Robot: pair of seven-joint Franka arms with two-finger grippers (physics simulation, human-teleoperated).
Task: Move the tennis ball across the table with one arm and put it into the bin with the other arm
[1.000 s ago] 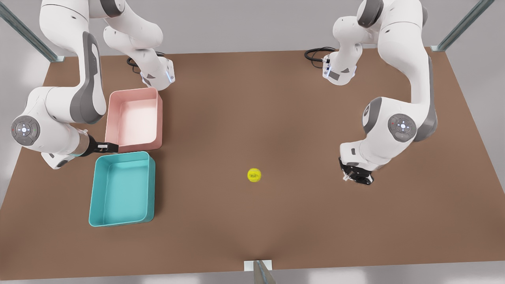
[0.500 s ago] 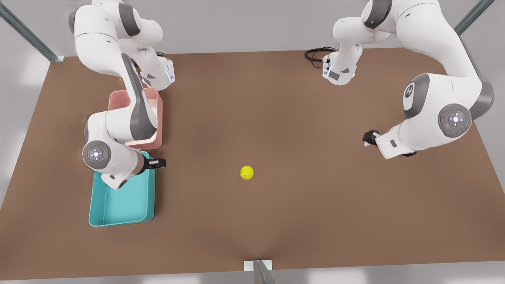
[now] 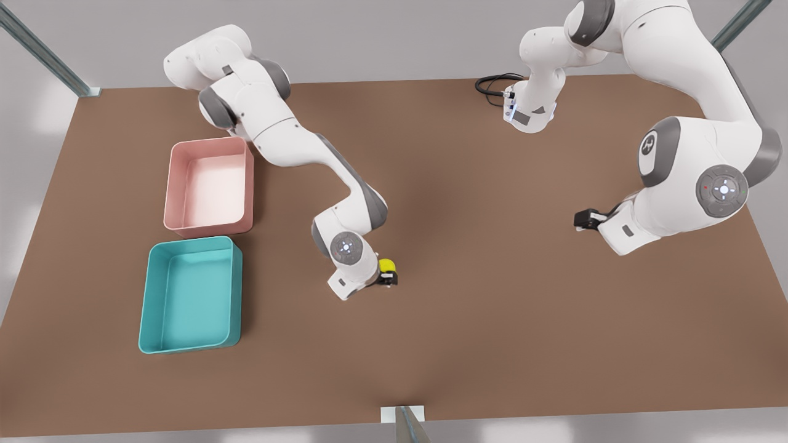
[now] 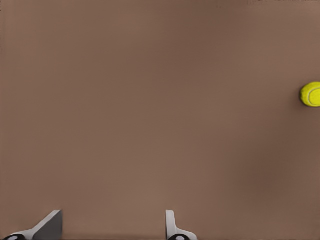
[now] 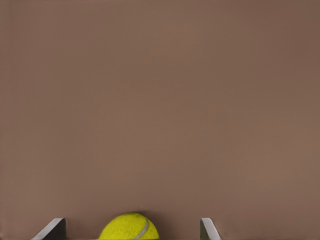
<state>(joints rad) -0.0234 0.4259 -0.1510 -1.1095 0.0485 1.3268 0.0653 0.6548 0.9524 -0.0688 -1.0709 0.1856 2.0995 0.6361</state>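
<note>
One fuzzy yellow-green tennis ball on matte brown counter, between spread fingers of right claw. Left claw well apart, fingers spread, empty.

Right end effector low, fingers apart; left end effector waiting, open.

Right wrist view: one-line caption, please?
Right gripper, open, straddles the tennis ball on the brown table.

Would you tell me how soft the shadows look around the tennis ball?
Front view: diffuse shadow on the table beside the right pincer at the tennis ball; right wrist view: thin dark rim around the ball; no glare.
</note>
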